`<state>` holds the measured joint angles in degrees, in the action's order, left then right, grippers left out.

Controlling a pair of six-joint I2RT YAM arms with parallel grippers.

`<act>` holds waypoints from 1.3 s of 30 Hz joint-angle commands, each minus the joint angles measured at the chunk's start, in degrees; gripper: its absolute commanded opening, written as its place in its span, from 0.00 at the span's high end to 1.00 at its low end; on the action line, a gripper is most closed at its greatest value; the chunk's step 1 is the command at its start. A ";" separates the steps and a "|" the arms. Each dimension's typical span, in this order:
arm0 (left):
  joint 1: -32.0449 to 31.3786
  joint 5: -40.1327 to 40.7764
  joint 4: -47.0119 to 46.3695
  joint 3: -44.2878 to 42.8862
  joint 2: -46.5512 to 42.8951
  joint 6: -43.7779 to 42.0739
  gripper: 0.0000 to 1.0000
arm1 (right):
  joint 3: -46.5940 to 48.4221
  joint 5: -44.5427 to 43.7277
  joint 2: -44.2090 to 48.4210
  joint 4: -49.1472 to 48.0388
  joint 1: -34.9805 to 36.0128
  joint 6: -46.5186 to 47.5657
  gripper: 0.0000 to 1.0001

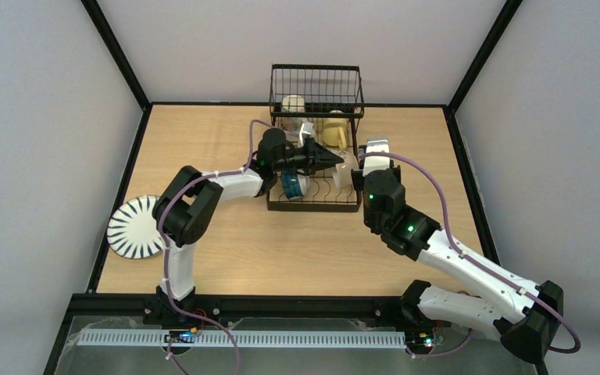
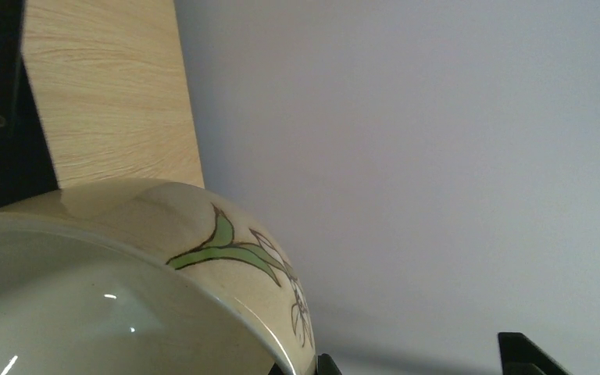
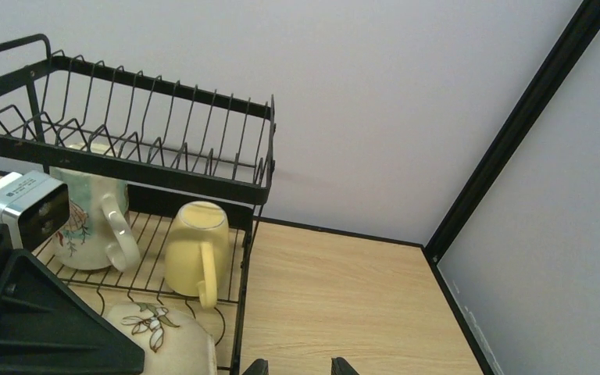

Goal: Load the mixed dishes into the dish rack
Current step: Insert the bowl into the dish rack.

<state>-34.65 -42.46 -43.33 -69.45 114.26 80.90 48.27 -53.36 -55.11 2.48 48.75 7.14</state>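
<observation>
Rack (image 1: pixel 316 74): two mugs, one bowl
Beige mug (image 3: pixel 86 226), yellow mug (image 3: pixel 195 250), blue bowl (image 1: pixel 293 185) inside (lower level); left gripper (image 1: pixel 342 161) clamps cream bowl (image 2: pixel 125 297), right gripper (image 3: pixel 298 367) parted, empty.

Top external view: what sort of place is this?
Probably a lab test cell: a wooden table enclosed by plain grey panels in a black frame, a left arm and a right arm bolted at its near edge, a dish rack staged on it.
</observation>
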 commanded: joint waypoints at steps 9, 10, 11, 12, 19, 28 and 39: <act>1.31 -2.31 -4.49 -0.68 3.68 -1.80 0.98 | -1.00 0.47 -4.04 0.46 -0.66 -3.85 0.51; 1.42 -2.34 -4.48 -0.69 3.81 -1.85 0.98 | -0.93 1.69 -4.28 1.57 -1.58 -5.51 0.50; 1.54 -2.35 -4.45 -0.61 3.89 -1.88 0.98 | -0.76 3.28 -4.63 3.08 -2.85 -8.60 0.47; 1.64 -2.43 -4.40 -0.52 3.95 -1.89 0.98 | -0.54 4.85 -5.10 4.39 -4.18 -10.77 0.42; 2.07 -2.61 -4.54 -0.66 4.88 -1.90 0.98 | 0.13 11.78 -8.87 8.92 -10.57 -18.05 0.24; 2.13 -2.87 -4.27 -1.85 6.26 -1.71 0.98 | 0.73 15.80 -14.51 10.83 -13.77 -22.66 0.34; 2.08 -3.49 -2.42 -4.91 8.08 -2.40 0.98 | 0.34 20.62 -19.68 8.67 -16.50 -24.09 0.49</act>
<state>-32.82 -44.84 -42.72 -71.53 121.75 79.64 48.05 -34.83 -73.14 11.97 32.69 -15.35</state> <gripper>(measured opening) 0.075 0.517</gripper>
